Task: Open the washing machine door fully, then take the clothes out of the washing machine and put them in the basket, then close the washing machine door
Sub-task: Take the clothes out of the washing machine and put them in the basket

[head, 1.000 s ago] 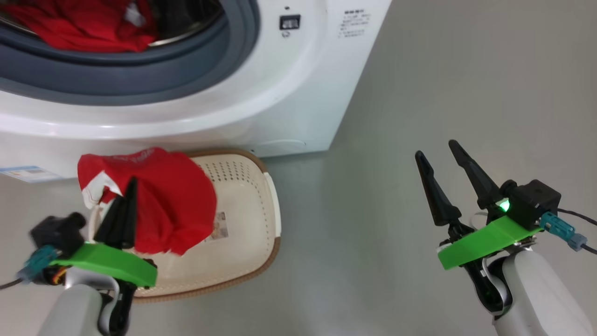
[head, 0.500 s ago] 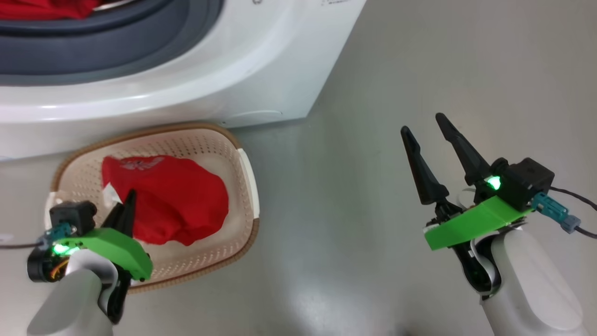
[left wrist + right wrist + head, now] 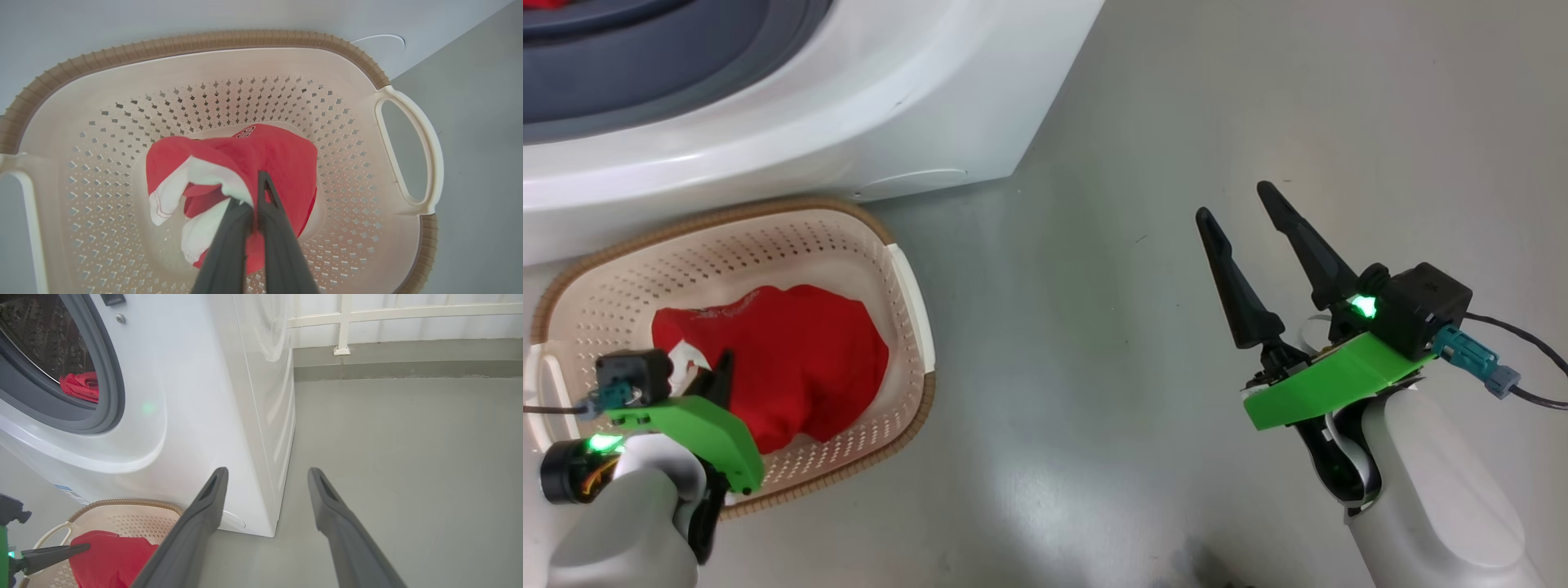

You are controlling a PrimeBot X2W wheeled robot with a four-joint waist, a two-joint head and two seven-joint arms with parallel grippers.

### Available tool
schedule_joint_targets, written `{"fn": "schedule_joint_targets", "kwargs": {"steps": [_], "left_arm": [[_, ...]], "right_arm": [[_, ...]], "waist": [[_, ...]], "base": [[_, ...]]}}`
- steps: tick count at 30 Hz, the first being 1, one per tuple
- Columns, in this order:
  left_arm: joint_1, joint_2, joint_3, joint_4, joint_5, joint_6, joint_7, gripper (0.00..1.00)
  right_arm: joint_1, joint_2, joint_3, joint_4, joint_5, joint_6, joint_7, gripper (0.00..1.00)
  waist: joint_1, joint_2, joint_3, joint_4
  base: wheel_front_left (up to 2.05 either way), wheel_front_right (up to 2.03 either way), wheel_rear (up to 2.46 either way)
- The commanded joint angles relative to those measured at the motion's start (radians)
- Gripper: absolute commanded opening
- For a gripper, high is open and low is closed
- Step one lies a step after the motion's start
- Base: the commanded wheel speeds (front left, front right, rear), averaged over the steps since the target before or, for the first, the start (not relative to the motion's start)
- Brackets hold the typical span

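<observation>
- Holding a red garment [image 3: 800, 359] down inside the basket [image 3: 768, 245], the left gripper [image 3: 250, 196] has its two dark fingers pinched together on a fold of the cloth, with white trim bunched just beside them.
- The step in hand looks like the drop-off of one piece of laundry. The drum mouth stands uncovered, so the door-opening step appears done.
- The next move calls for the fingers to part so the cloth falls free. The arm should then rise straight up without snagging the fabric and go back to the drum.
- The basket sits on the grey floor [image 3: 1143, 122], just in front of the washing machine [image 3: 890, 98]. It holds this single garment, and its perforated walls are bare all round.
- More red clothes [image 3: 79, 386] lie in the drum behind the grey rubber ring [image 3: 110, 375], so the unloading seems unfinished.
- The right gripper [image 3: 1232, 204] hangs over bare floor well apart from the basket, its fingers spread wide and holding nothing.
</observation>
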Motion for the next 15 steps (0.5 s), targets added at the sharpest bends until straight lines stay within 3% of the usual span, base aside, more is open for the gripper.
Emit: {"fn": "schedule_joint_targets", "kwargs": {"steps": [1, 2, 3, 4, 15], "left_arm": [[-0.013, 0.038, 0.014, 0.004, -0.015, -0.003, -0.008, 0.19], [-0.018, 0.041, 0.011, 0.007, -0.024, -0.003, -0.008, 0.32], [-0.020, 0.042, 0.002, 0.007, -0.040, -0.003, -0.008, 0.87], [-0.021, 0.044, -0.002, 0.004, -0.046, -0.003, -0.008, 1.00], [0.005, 0.049, 0.008, -0.055, -0.088, -0.003, -0.008, 1.00]], "right_arm": [[0.004, 0.005, 0.021, -0.019, -0.006, 0.002, -0.007, 1.00], [0.004, 0.006, 0.021, -0.017, -0.006, 0.002, -0.007, 1.00], [0.005, 0.006, 0.019, -0.015, -0.006, 0.002, -0.007, 1.00], [0.006, 0.006, 0.017, -0.013, -0.006, 0.002, -0.007, 1.00], [0.020, -0.007, 0.010, 0.001, -0.002, 0.002, -0.007, 1.00]], "waist": [[0.0000, 0.0000, 0.000, -0.002], [0.0000, 0.0000, -0.002, -0.001], [0.0000, 0.0000, -0.008, 0.002], [0.0000, 0.0000, -0.012, 0.005], [0.0000, 0.0000, -0.068, 0.040]], "base": [[0.00, 0.00, 0.00], [0.00, 0.00, 0.00], [0.00, 0.00, 0.00], [0.00, 0.00, 0.00], [0.00, 0.00, 0.00]]}}
